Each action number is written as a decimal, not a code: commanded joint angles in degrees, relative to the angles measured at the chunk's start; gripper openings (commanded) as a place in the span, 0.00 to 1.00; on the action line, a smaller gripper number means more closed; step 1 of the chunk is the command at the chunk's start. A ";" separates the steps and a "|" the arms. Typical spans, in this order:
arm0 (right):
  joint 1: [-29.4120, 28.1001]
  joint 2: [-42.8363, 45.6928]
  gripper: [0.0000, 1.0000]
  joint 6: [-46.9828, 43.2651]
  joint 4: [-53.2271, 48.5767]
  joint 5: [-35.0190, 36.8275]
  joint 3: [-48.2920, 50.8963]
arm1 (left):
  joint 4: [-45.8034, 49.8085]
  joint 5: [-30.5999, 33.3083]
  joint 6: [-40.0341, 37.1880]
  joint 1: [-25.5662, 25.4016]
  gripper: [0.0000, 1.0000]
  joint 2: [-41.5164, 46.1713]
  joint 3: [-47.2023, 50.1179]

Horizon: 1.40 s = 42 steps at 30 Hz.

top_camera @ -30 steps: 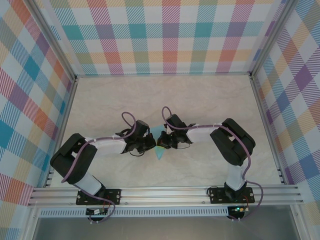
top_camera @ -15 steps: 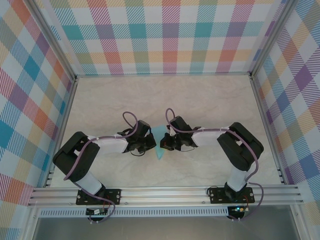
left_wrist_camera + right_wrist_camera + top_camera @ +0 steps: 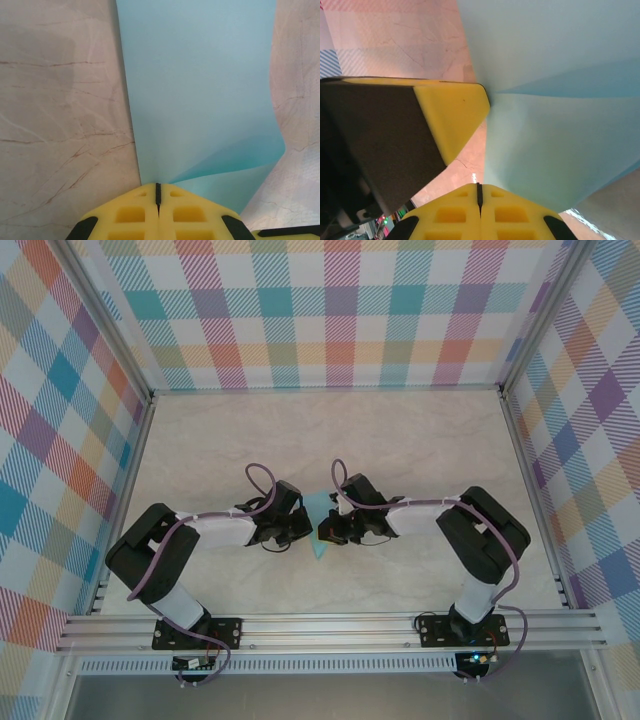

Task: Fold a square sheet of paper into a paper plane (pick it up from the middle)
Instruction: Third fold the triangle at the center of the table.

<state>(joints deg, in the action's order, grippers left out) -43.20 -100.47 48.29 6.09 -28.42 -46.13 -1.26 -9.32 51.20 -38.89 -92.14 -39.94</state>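
Top external shows the paper [image 3: 320, 543] near mid-tabletop [image 3: 400, 440], toward six o'clock; left fingers [image 3: 135, 216] clamp its nine-o'clock edge, right fingers [image 3: 510, 215] clamp its three-o'clock edge.

Bright, even light, soft shadows (wrist close-ups slightly blurred)
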 commanded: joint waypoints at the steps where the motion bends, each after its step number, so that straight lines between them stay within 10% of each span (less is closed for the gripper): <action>1: -0.62 -1.68 0.05 -2.11 1.03 -2.41 0.68 | 4.71 2.37 0.20 -0.74 0.00 -0.63 0.39; 42: -3.01 -3.14 0.05 -5.83 -3.68 -2.12 1.86 | 5.12 3.51 0.91 -1.43 0.00 -0.32 0.40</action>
<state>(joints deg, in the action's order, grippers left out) -45.82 -102.72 44.05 6.20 -31.83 -43.75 -1.17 -7.90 51.66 -39.57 -92.05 -39.97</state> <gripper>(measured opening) 0.051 0.049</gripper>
